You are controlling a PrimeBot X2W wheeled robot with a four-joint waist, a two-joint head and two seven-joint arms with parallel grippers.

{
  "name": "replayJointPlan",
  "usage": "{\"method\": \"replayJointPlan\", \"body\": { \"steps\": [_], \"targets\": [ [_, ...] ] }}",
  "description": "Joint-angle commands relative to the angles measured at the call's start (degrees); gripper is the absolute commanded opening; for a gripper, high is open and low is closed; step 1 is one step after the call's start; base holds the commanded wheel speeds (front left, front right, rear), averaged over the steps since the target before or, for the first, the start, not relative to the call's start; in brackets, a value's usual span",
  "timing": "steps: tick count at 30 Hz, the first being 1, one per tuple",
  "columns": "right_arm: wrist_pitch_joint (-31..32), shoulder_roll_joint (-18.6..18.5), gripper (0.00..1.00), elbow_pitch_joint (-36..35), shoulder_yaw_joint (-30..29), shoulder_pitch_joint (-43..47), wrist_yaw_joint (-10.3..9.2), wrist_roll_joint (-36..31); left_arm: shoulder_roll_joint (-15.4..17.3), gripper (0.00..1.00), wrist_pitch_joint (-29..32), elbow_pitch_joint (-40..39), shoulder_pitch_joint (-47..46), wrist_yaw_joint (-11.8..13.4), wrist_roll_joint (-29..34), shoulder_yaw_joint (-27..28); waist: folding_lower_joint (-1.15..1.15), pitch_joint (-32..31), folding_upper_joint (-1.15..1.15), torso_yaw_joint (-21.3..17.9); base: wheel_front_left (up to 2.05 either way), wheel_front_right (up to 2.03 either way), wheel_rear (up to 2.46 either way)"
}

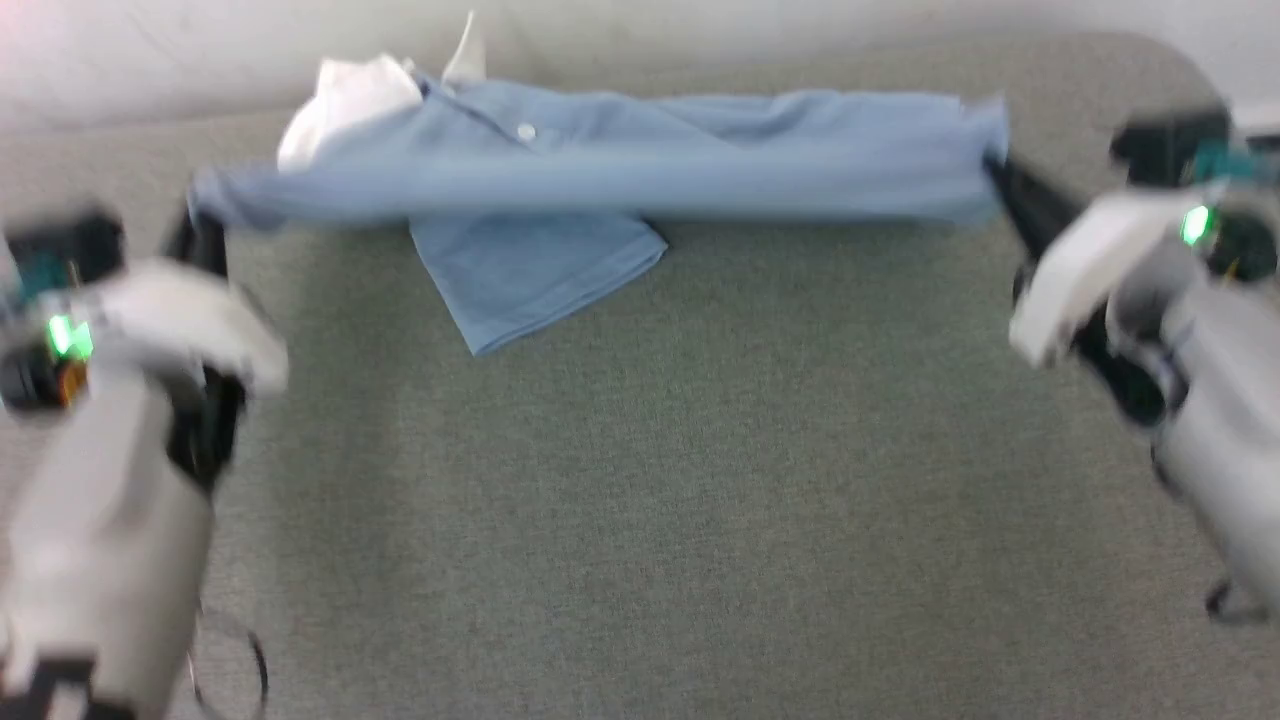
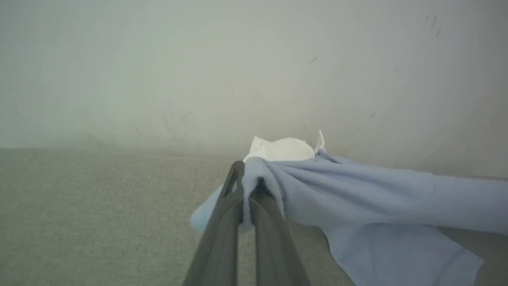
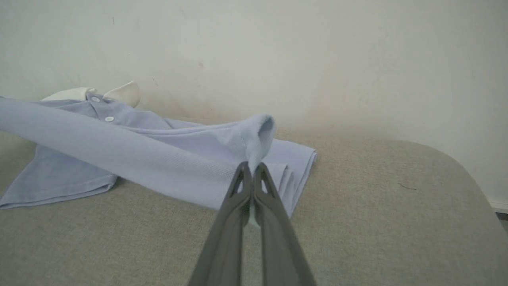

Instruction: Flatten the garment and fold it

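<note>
Currently the garment (image 1: 620, 165) lies at far side of the desk (image 1: 700, 480), close to the wall, long axis running left to right. Its near edge is lifted, strung taut between the arms. Left pincer (image 2: 247, 190) closed on bunched blue cloth at collar end; right pincer (image 3: 252, 171) pinched tight on opposite end. Rest of cloth lies ahead of both. Judgement: both ends should travel together, or the band skews.
</note>
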Motion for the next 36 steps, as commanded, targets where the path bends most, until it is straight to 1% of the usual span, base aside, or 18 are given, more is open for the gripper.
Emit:
{"method": "replayJointPlan", "body": {
  "steps": [1, 2, 3, 4, 6, 8, 10, 11, 13, 16, 19, 22, 25, 28, 30, 32, 34, 36],
  "targets": [
    [-1.14, -1.43, 0.0, -1.95, 0.92, 4.08, -0.12, 0.84, 0.28, 0.0, -0.3, -2.68, 6.32, 1.06, -0.58, 1.48, 0.01, -6.13, 0.0, 0.79, 0.0, 0.0, 0.0],
    [-1.67, -1.99, 0.0, -3.12, 1.34, 6.43, -0.12, 1.23, 0.24, 0.0, -0.3, -4.59, 9.96, 1.47, -0.77, 2.0, 0.01, -7.51, 0.0, 0.88, 0.0, 0.0, 0.0],
    [-1.67, -1.99, 0.0, -3.12, 1.34, 6.43, -0.12, 1.23, 0.24, 0.0, -0.3, -4.59, 9.96, 1.47, -0.77, 2.0, 0.01, -7.51, 0.0, 0.88, 0.0, 0.0, 0.0],
    [-2.25, -3.16, 0.0, -5.54, 2.01, 10.99, -0.12, 1.79, 0.2, 0.0, -0.3, -8.54, 17.25, 2.7, -1.25, 2.67, 0.01, -10.08, 0.0, 0.96, 0.0, 0.0, 0.0],
    [-2.65, -4.45, 0.0, -8.09, 2.08, 15.49, -0.12, 2.14, 0.36, 0.0, -0.21, -13.03, 24.46, 4.37, -1.83, 2.85, 0.01, -12.46, 0.0, 1.07, 0.0, 0.0, 0.0],
    [-2.61, -5.78, 0.0, -10.62, 1.8, 19.74, -0.12, 2.0, 0.99, 0.0, 0.74, -18.45, 31.46, 6.73, -2.48, 3.18, 0.01, -14.31, 0.0, 0.98, 0.0, 0.0, 0.0],
    [-2.28, -6.9, 0.0, -12.94, 0.8, 23.91, -0.12, 1.8, 1.95, 0.0, 2.37, -24.75, 38.27, 9.67, -3.11, 3.66, 0.01, -15.76, 0.0, 0.88, 0.0, 0.0, 0.0],
    [-2.28, -6.9, 0.0, -12.94, 0.8, 23.91, -0.12, 1.8, 1.95, 0.0, 2.37, -24.75, 38.27, 9.67, -3.11, 3.66, 0.01, -15.76, 0.0, 0.88, 0.0, 0.0, 0.0],
    [-1.67, -7.85, 0.0, -14.91, -0.6, 27.95, -0.12, 1.04, 2.98, 0.0, 4.39, -31.54, 44.86, 12.86, -3.88, 4.33, 0.01, -16.74, 0.0, 0.79, 0.0, 0.0, 0.0],
    [-0.59, -8.53, 0.0, -17.76, -3.69, 33.99, -0.12, -0.25, 4.57, 0.0, 7.46, -41.43, 53.81, 17.77, -4.73, 5.34, 0.01, -17.81, 0.0, 0.77, 0.0, 0.0, 0.0],
    [0.53, -8.45, 0.0, -20.62, -7.86, 40.35, -0.12, -1.94, 5.62, 0.0, 10.11, -49.49, 61.12, 21.71, -5.6, 6.09, 0.01, -18.4, 0.0, 1.19, 0.0, 0.0, 0.0],
    [2.08, -7.35, 0.0, -23.65, -12.97, 47.12, -0.12, -3.79, 5.9, 0.0, 11.85, -55.05, 66.73, 24.53, -6.65, 6.7, 0.01, -18.6, 0.0, 1.76, 0.0, 0.0, 0.0],
    [4.32, -5.99, 0.0, -27.05, -18.85, 53.72, -0.12, -6.53, 6.1, 0.0, 13.32, -59.41, 71.07, 26.77, -7.43, 7.02, 0.01, -18.51, 0.0, 2.23, 0.0, 0.0, 0.0],
    [7.31, -4.14, 0.0, -31.95, -25.17, 59.19, -0.12, -9.57, 6.87, 0.0, 14.04, -62.92, 73.32, 28.46, -7.37, 7.67, 0.01, -17.87, 0.0, 2.43, 0.0, 0.0, 0.0],
    [9.52, -2.43, 0.0, -35.71, -29.56, 61.66, -0.12, -11.8, 7.78, 0.0, 14.32, -64.82, 72.87, 28.76, -6.96, 8.12, 0.01, -17.22, 0.0, 2.5, 0.0, 0.0, 0.0],
    [11.98, -0.52, 0.0, -39.05, -33.33, 62.7, -0.12, -14.25, 9.04, 0.0, 15.18, -65.7, 70.25, 28.17, -6.19, 7.83, 0.01, -16.43, 0.0, 2.68, 0.0, 0.0, 0.0],
    [14.36, 1.59, 0.0, -41.68, -35.92, 61.95, -0.12, -16.31, 9.95, 0.0, 16.29, -65.54, 65.7, 26.79, -5.44, 6.93, 0.01, -15.31, 0.0, 2.64, 0.0, 0.0, 0.0],
    [16.76, 3.12, 0.0, -42.6, -37.19, 59.75, -0.12, -18.38, 10.4, 0.0, 17.79, -63.91, 60.06, 25.08, -4.69, 5.42, 0.01, -14.25, 0.0, 2.43, 0.0, 0.0, 0.0]
  ]
}}
